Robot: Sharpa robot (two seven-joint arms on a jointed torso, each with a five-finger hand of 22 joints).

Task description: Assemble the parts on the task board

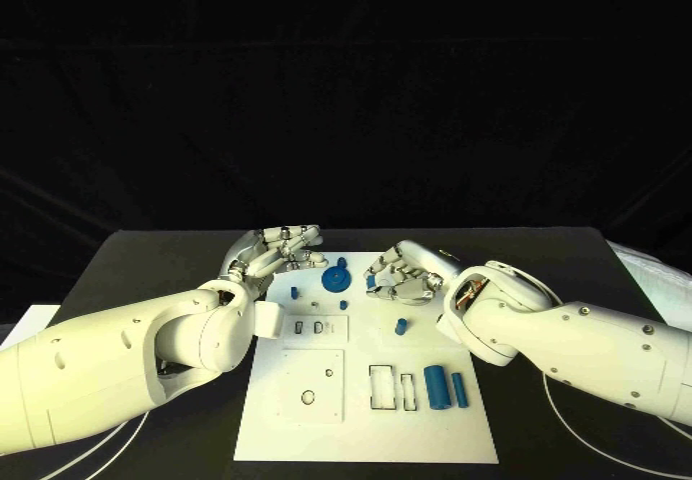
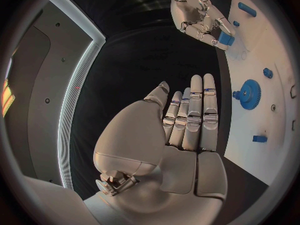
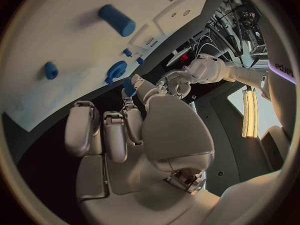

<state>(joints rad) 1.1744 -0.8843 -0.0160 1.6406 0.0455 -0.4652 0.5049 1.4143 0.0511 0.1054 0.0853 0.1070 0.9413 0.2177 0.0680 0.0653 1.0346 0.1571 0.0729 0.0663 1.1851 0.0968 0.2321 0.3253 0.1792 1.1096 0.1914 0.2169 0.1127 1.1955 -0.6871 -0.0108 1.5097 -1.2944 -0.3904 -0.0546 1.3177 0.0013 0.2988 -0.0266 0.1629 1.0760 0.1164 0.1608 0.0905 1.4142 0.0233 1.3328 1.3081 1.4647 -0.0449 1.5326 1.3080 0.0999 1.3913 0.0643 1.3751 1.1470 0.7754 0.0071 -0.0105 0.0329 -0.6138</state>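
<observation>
Right hand is pinching a small blue part over the task board's far end; left hand hangs flat, fingers straight, holding nothing, near the blue gear.

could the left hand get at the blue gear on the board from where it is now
Probably yes. The left hand is open with fingers straight, holding nothing, at the task board's left edge. The blue gear lies close beside it, with nothing between. The right hand, pinching a small blue part, sits on the gear's other side.
</observation>
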